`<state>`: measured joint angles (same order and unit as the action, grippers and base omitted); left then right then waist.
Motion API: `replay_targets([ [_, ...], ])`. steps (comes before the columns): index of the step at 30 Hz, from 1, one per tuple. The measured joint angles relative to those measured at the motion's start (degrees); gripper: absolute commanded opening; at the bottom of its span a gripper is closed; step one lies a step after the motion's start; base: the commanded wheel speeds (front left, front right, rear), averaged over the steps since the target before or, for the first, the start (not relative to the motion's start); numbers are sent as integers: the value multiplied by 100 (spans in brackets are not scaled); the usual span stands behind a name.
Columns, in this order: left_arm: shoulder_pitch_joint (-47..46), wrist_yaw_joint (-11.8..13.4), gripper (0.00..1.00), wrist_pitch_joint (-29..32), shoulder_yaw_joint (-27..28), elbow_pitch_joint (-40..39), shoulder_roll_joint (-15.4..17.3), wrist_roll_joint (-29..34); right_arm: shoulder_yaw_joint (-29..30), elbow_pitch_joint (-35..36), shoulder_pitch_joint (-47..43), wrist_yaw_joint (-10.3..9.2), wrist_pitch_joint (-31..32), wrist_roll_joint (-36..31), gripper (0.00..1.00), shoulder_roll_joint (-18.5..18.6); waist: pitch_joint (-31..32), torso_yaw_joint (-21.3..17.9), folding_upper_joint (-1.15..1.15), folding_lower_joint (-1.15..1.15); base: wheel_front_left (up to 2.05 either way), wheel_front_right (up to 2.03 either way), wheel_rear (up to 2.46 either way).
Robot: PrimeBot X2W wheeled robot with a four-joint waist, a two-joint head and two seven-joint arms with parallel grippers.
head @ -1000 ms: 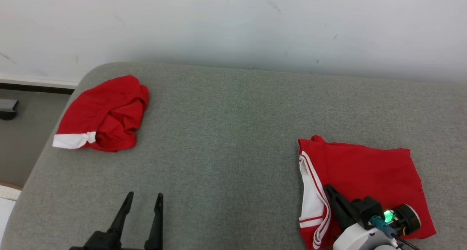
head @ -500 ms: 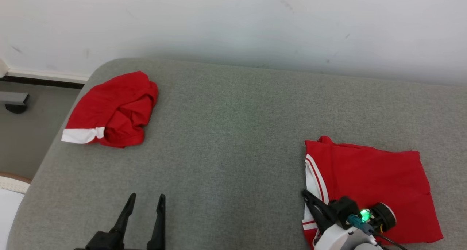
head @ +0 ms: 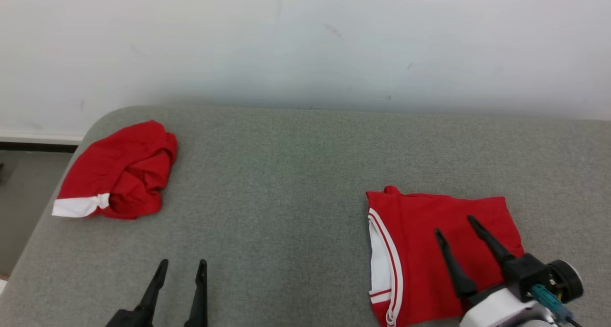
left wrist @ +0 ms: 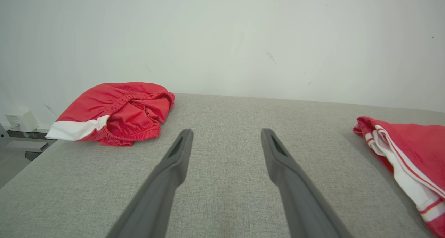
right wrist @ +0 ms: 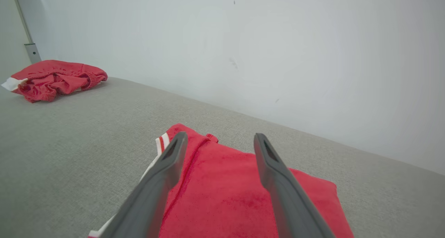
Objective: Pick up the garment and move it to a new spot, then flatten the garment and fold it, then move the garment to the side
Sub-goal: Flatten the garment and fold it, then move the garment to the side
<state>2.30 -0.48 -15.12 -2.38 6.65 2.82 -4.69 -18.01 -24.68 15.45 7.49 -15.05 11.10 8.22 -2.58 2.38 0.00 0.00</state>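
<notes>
A folded red garment (head: pixel 415 222) with white striped trim lies flat on the grey cushioned surface (head: pixel 286 198) at the right. My right gripper (head: pixel 453 224) hovers over it, open, with nothing between its fingers; in the right wrist view the right gripper (right wrist: pixel 220 134) points across the folded garment (right wrist: pixel 226 189). A second red garment (head: pixel 119 172) with a white band sits crumpled at the far left corner. Near the front edge my left gripper (head: pixel 184 261) stands open and empty, well apart from both. The left wrist view has the left gripper (left wrist: pixel 226 131) between the crumpled garment (left wrist: pixel 118 109) and the folded garment (left wrist: pixel 410 144).
A white wall (head: pixel 305 40) runs along the back of the surface. The surface's rounded left corner drops to the floor (head: pixel 24 198). A wide stretch of bare grey surface separates the two garments.
My right gripper has opened, letting go of the folded garment's edge, and its fingers now point forward over it. The head camera has shifted. The left gripper stays as it was.
</notes>
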Motion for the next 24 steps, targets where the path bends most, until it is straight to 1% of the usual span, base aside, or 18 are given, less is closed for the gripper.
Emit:
replay_targets([
  [4,66,-51,100,-1,54,40,0,25,617,528,-452,0,0,-45,100,212,121,-119,0,0,0,0,0],
  [7,107,-82,100,0,94,68,0,59,1081,769,-773,0,0,-42,100,312,194,-188,0,0,0,0,0],
  [11,159,-133,100,-1,135,87,0,80,1486,978,-1060,0,0,-36,100,415,246,-275,0,0,0,0,0],
  [14,204,-196,100,0,137,99,1,110,1674,1044,-1179,0,0,-54,100,447,283,-341,0,0,0,0,0],
  [19,284,-210,100,0,110,92,0,109,1940,1026,-1373,0,0,-57,100,425,341,-418,0,0,0,0,0],
  [24,283,-210,100,0,87,88,0,108,2014,907,-1461,0,0,-69,100,341,342,-469,0,0,0,0,0],
])
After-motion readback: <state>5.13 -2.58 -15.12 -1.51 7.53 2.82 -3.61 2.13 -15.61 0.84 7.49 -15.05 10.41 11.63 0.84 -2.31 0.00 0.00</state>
